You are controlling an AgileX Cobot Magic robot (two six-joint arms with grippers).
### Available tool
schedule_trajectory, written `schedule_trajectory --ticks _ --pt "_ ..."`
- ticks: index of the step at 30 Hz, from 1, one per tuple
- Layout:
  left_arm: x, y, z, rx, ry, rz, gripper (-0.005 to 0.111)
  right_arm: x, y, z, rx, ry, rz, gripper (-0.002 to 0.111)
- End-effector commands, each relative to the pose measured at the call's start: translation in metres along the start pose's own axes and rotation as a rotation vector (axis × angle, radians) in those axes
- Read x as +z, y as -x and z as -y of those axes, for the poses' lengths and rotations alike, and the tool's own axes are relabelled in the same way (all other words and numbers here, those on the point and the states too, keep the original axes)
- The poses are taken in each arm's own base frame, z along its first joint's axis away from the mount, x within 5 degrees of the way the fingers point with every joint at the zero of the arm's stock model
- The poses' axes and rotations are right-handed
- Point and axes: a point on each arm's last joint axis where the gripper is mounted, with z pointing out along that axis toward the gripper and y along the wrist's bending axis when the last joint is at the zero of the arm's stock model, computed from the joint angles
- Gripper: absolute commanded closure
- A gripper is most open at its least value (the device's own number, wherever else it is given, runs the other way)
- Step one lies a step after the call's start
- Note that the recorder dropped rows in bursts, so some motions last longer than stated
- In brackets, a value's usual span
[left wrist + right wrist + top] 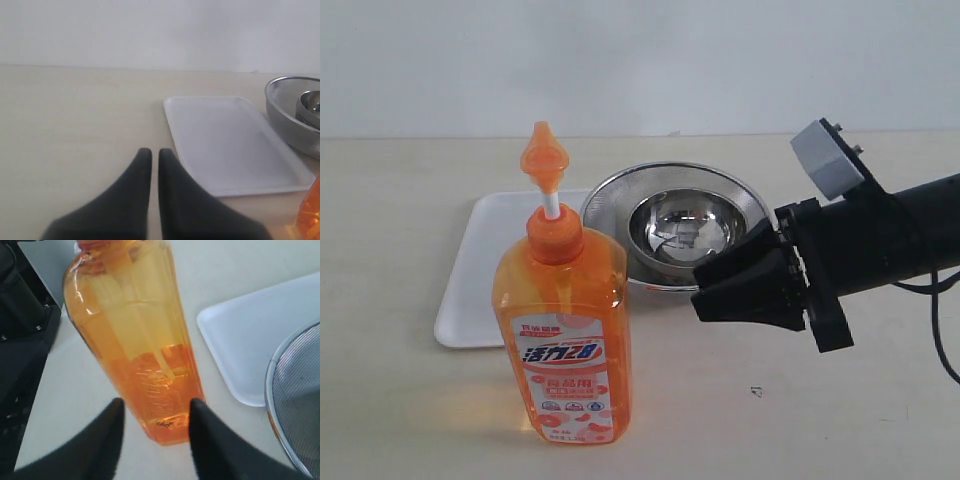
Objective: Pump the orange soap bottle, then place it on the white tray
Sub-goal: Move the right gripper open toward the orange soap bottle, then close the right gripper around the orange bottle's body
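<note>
Orange soap bottle (563, 330) upright, white tray (485, 270) behind — steel bowl (605, 210) beside tray

We count one bottle (562, 340) and one tray (485, 270). We count two steel bowls: one mesh strainer (610, 205) and one smaller shiny bowl (682, 232). We count two grippers, one left gripper (151, 152) and one right gripper (700, 294), each with two fingers. We count one table (400, 420).
</note>
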Motion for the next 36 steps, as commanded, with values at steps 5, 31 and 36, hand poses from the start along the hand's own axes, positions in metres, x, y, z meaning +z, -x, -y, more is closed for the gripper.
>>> schedule_trajectory --ticks 5,31,36 --pt "0.000 -0.001 0.000 -0.015 0.002 -0.003 0.102 -0.002 0.000 0.004 0.082 -0.041 -0.004 0.015" --pt "0.000 -0.001 0.000 -0.015 0.002 -0.003 0.102 0.070 0.025 -0.014 -0.182 -0.098 -0.130 0.014" --pt "0.000 -0.001 0.000 -0.015 0.002 -0.003 0.102 0.077 0.041 -0.012 -0.234 -0.131 -0.121 0.014"
